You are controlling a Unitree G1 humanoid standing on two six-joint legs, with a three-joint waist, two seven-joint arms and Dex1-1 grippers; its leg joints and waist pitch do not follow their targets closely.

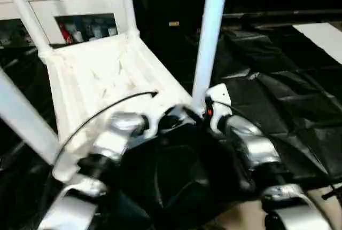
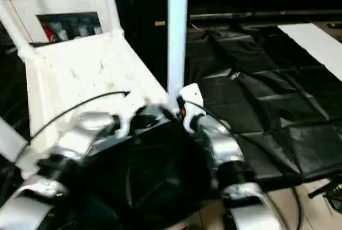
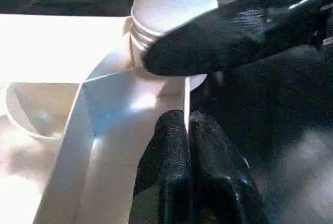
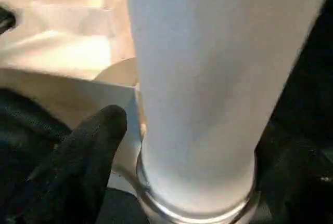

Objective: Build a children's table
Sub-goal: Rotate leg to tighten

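Note:
The children's table lies upside down, its ribbed white tabletop [image 1: 101, 75] facing up. White legs stand up from its corner sockets: two at the far corners [image 1: 24, 16] [image 1: 127, 3], one at the near left [image 1: 21, 118] and one at the near right [image 1: 211, 32]. My right gripper [image 4: 197, 146] is open, a black finger [image 4: 99, 146] on each side of the near right leg's base [image 4: 197, 78]. My left gripper [image 3: 187, 122] is shut, its tips against the tabletop's rim [image 3: 177, 96] just below that corner socket. The right finger [image 3: 234, 31] crosses in front of the leg's threaded end.
A white glass-door cabinet [image 1: 80, 6] stands behind the tabletop. Black sheeting [image 1: 288, 96] covers the work table to the right, with a white panel [image 1: 326, 38] at its far edge. Bare beige floor [image 1: 240, 216] shows near my right forearm [image 1: 251, 144].

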